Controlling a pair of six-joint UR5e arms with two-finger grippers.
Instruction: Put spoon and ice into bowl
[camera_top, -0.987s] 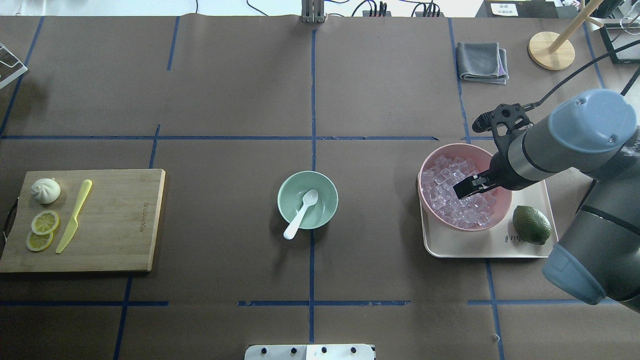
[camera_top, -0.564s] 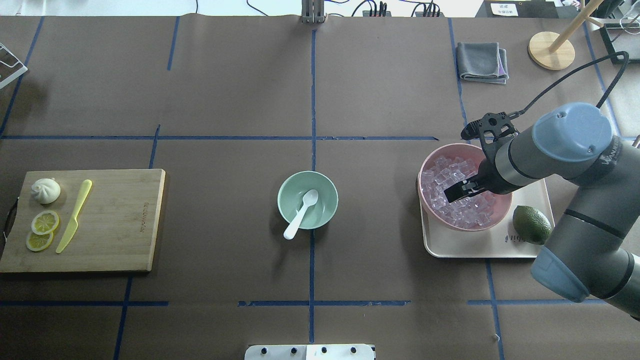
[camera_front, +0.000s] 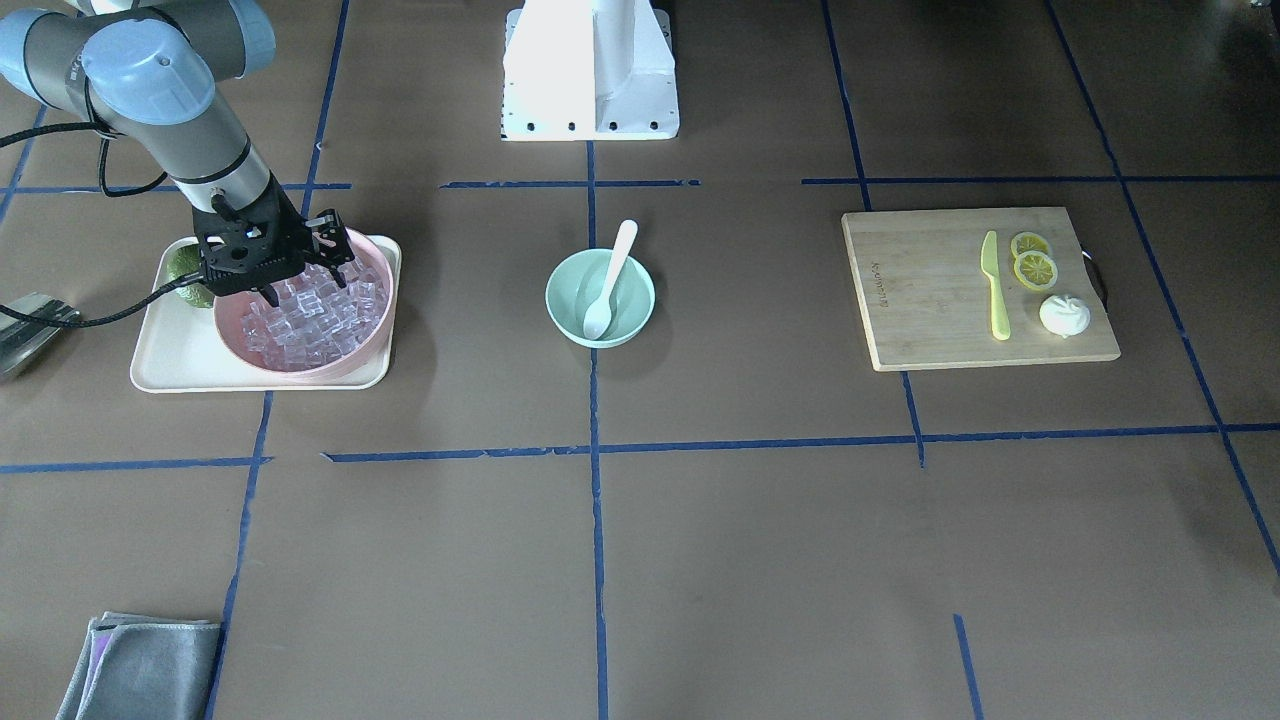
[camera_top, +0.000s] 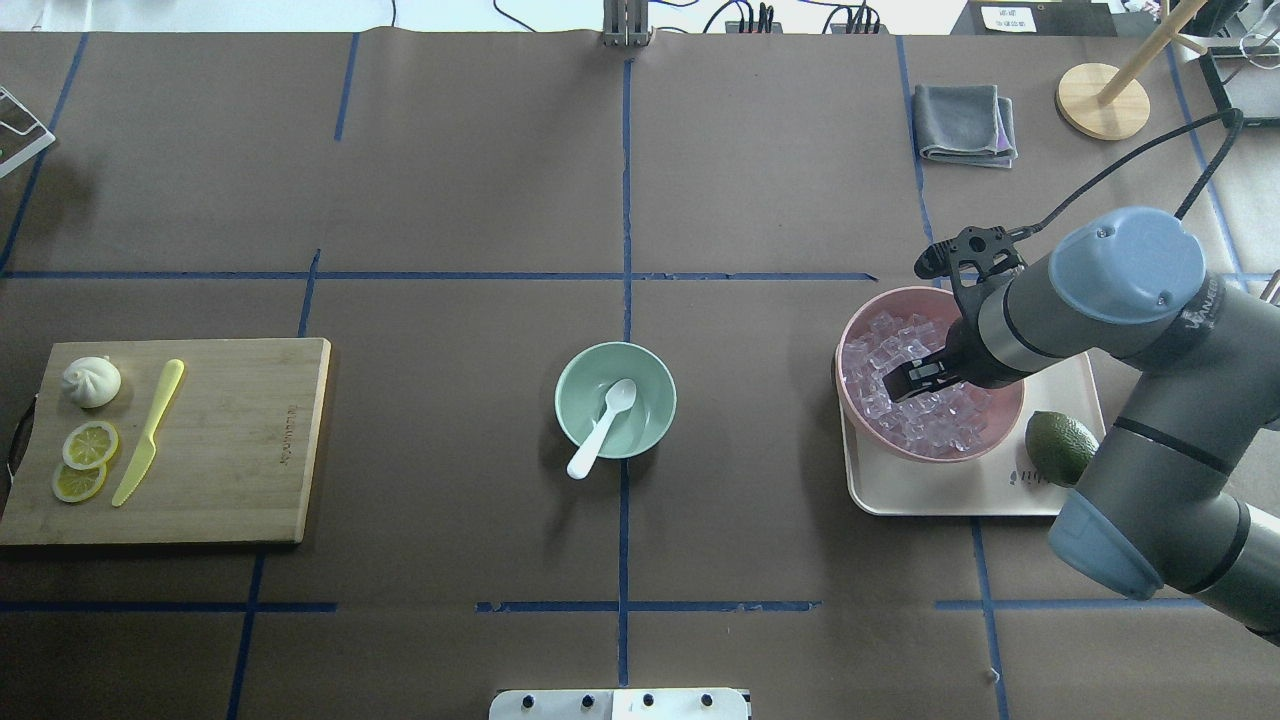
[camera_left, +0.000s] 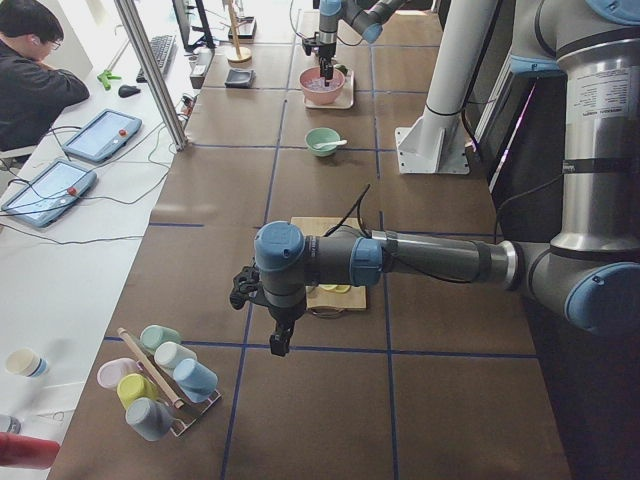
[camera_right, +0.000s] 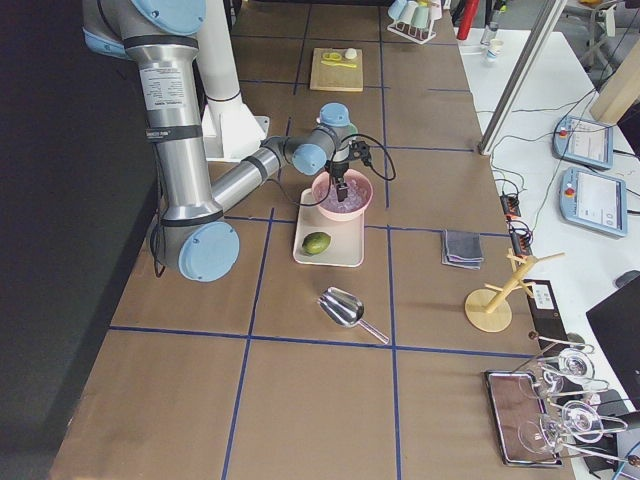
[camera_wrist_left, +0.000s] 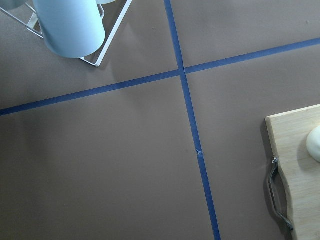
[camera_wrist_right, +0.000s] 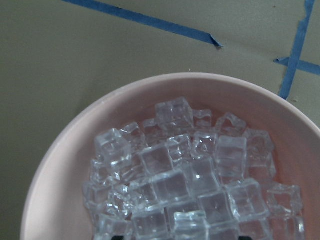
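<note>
The white spoon (camera_top: 603, 425) lies in the mint-green bowl (camera_top: 562, 398) at the table's middle, scoop inside and handle over the rim; it also shows in the front-facing view (camera_front: 611, 272). Many clear ice cubes (camera_top: 925, 425) fill the pink bowl (camera_top: 940, 296). My right gripper (camera_top: 900, 384) is open, fingers spread just above the ice (camera_front: 300, 325), and holds nothing. In the right wrist view the ice (camera_wrist_right: 172, 185) lies close below. My left gripper (camera_left: 278, 342) shows only in the left side view, past the cutting board; I cannot tell whether it is open.
The pink bowl stands on a cream tray (camera_top: 950, 497) beside a green lime (camera_top: 1058, 445). A cutting board (camera_top: 240, 440) with a yellow knife (camera_top: 150, 430), lemon slices and a bun lies at the left. A grey cloth (camera_top: 965, 123) and wooden stand (camera_top: 1103, 100) are at the back right.
My right arm has come down, lowering the open gripper over the pink bowl and closer to the ice. The spoon and green bowl have not moved.
</note>
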